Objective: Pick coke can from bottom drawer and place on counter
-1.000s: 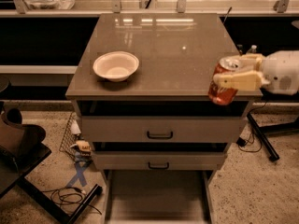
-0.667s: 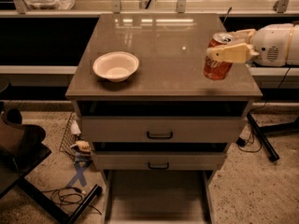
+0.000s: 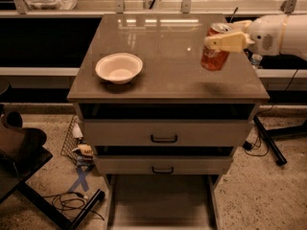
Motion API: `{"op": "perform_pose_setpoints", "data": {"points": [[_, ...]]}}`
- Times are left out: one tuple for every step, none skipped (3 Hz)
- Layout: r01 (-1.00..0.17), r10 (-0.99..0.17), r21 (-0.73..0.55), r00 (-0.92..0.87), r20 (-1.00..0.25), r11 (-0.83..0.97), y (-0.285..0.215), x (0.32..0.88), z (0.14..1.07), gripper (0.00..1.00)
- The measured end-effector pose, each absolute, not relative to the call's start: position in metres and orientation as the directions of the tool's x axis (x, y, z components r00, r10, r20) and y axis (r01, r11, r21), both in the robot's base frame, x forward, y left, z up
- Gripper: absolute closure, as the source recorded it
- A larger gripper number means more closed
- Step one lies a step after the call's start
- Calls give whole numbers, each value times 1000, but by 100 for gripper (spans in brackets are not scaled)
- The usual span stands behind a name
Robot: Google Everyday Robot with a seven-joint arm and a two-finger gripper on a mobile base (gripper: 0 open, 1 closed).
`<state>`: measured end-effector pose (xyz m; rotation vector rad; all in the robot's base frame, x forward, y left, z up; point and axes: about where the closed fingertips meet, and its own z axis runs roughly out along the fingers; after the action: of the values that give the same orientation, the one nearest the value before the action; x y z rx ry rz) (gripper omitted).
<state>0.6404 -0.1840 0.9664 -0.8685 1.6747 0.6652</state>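
The coke can [image 3: 214,56] is red with a silver top. It hangs tilted a little above the right part of the glossy grey-brown counter [image 3: 168,47]. My gripper [image 3: 224,38] reaches in from the right and is shut on the can's upper part, one cream finger [image 3: 225,42] across its front. The bottom drawer [image 3: 160,200] is pulled out at the foot of the cabinet, its pale floor bare.
A white bowl [image 3: 119,67] sits on the counter's left part. Two grey drawer fronts with black handles [image 3: 163,139] are shut. A pale ledge with metal brackets [image 3: 118,4] runs behind. A dark stand [image 3: 29,176] and cables lie on the floor at left.
My gripper has carried the can up and leftward from beyond the counter's right front corner to a spot over its right part.
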Motion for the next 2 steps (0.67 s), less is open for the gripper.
{"op": "perform_pose_setpoints", "data": {"points": [[-791, -139, 100, -228, -964, 603, -161, 745, 944, 100], [-766, -109, 119, -239, -965, 632, -144, 804, 944, 100]]}}
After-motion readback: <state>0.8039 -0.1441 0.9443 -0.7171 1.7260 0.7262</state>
